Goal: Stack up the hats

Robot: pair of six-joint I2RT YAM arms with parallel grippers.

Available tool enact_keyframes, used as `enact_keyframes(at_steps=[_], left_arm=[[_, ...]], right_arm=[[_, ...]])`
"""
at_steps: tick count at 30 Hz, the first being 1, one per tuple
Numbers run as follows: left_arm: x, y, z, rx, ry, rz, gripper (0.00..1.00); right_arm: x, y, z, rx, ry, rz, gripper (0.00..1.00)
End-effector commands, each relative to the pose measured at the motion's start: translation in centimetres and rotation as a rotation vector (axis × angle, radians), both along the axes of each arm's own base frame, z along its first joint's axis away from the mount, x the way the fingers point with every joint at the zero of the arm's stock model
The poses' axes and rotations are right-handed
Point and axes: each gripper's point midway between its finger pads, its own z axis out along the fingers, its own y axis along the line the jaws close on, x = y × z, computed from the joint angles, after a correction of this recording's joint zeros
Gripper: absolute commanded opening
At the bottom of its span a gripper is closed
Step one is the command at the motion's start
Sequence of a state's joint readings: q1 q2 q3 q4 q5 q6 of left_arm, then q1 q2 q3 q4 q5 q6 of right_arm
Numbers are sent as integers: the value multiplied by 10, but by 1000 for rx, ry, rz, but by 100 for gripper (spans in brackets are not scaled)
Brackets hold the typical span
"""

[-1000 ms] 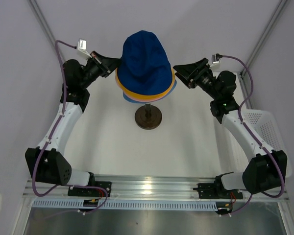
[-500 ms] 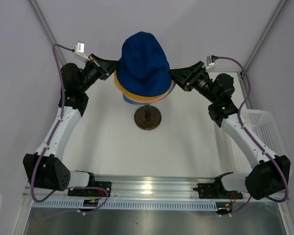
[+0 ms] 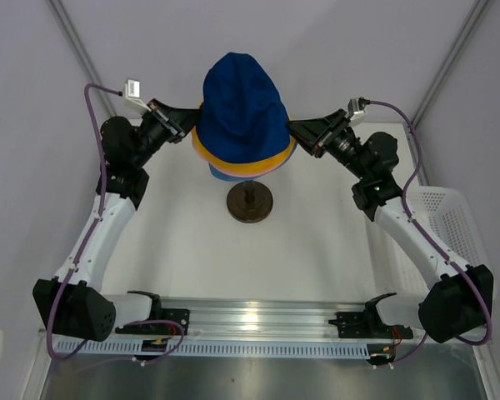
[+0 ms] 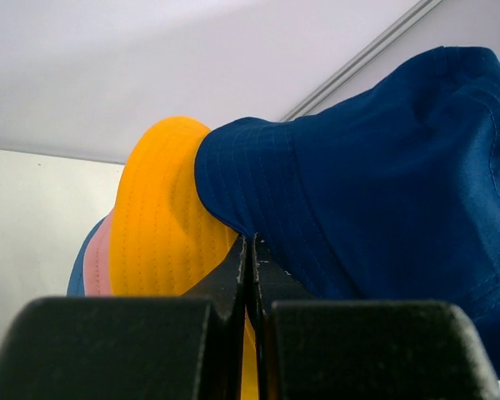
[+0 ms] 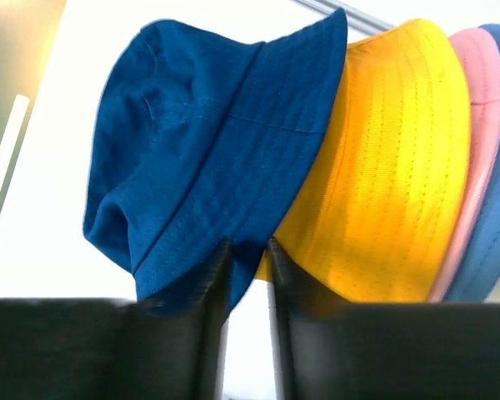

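Note:
The navy blue hat (image 3: 240,100) sits on top of a stack over the stand. Below it show the brims of the yellow-orange hat (image 3: 198,146), the pink hat (image 3: 222,169) and the light blue hat (image 3: 236,175). My left gripper (image 3: 188,126) is shut at the navy brim's left edge (image 4: 233,212), with the yellow-orange hat (image 4: 162,217) just beside it. My right gripper (image 3: 293,132) is closing on the navy brim's right edge (image 5: 248,243), with the yellow-orange hat (image 5: 392,167) behind it. The head form is hidden under the hats.
The stand's dark brown round base (image 3: 250,202) and thin stem stand on the white table under the hats. A white mesh basket (image 3: 450,218) sits at the right edge. Walls and frame posts close in the back.
The right gripper has moved inward onto the navy hat's brim. The right jaws, wider apart before, are closing on it. The hat stack has shifted slightly left.

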State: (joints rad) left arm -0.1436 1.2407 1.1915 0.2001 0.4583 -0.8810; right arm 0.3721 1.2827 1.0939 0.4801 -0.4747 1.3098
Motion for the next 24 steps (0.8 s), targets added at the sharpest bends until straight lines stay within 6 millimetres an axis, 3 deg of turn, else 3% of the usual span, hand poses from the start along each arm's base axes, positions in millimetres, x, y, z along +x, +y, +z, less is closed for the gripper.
enact_keyframes(at_steps=[1, 4, 8, 16, 20, 22, 23, 24], left_arm=[[-18, -5, 5, 33, -43, -19, 1], [-24, -2, 0, 41, -48, -4, 1], [-31, 6, -1, 59, -67, 43, 1], [-41, 35, -17, 133, -72, 204, 1], [-38, 43, -23, 158, -41, 252, 1], [-34, 47, -27, 170, -7, 276, 1], [-32, 48, -30, 173, 4, 284, 1], [-31, 49, -38, 181, 41, 288, 1]], right_arm=[[-13, -2, 27, 72, -68, 21, 22], [-9, -1, 21, 47, -75, 12, 0], [2, -5, 5, -72, -136, -53, 0], [47, -27, -62, -296, -153, -173, 0], [67, -28, -72, -308, -148, -168, 0], [76, -26, -67, -319, -158, -170, 0], [85, -24, -77, -341, -140, -161, 0], [90, -21, -69, -346, -144, -153, 0]])
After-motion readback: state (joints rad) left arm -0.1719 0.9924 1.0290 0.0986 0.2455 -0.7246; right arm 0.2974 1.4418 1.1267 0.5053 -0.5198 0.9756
